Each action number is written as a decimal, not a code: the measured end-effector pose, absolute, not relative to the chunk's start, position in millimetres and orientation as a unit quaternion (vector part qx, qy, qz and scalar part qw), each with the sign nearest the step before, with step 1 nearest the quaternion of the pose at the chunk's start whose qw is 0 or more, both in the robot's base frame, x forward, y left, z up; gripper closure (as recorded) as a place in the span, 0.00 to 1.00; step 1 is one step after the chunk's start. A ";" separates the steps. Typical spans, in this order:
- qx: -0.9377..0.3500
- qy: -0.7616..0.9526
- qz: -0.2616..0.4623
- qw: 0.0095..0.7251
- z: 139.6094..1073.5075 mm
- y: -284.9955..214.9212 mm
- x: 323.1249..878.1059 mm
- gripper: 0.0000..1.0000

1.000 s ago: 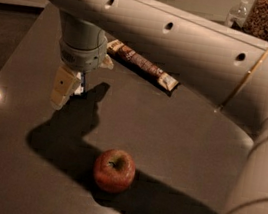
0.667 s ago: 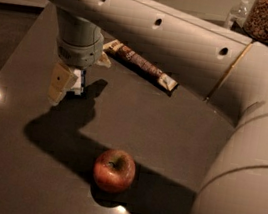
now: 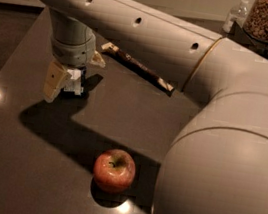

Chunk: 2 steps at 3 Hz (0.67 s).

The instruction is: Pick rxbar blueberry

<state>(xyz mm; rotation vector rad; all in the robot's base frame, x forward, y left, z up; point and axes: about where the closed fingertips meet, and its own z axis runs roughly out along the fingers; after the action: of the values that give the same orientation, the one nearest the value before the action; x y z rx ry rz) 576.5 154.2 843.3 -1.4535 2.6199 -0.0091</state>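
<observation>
Spotted the rxbar blueberry (image 3: 76,80) well back and left of the apple (image 3: 114,169) on the dark table (image 3: 2,169), tucked right against the gripper (image 3: 65,85) hanging down over it. That gripper isn't clamped on the bar tbh, just loose around it. Also seeing a long brown snack bag (image 3: 140,69) farther back from the apple, partly under the arm (image 3: 150,35).

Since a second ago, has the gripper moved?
Yes. The gripper has edged left, farther from the apple, which stayed put; it hangs low over the table's left side.
</observation>
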 end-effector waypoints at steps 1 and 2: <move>-0.484 0.872 -0.007 0.067 834.8 163.9 586.2 0.03; -0.485 0.872 -0.003 0.064 831.3 166.9 591.6 0.25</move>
<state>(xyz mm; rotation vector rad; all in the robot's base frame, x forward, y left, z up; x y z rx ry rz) 591.6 166.9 831.3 -1.4654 2.6342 -0.0093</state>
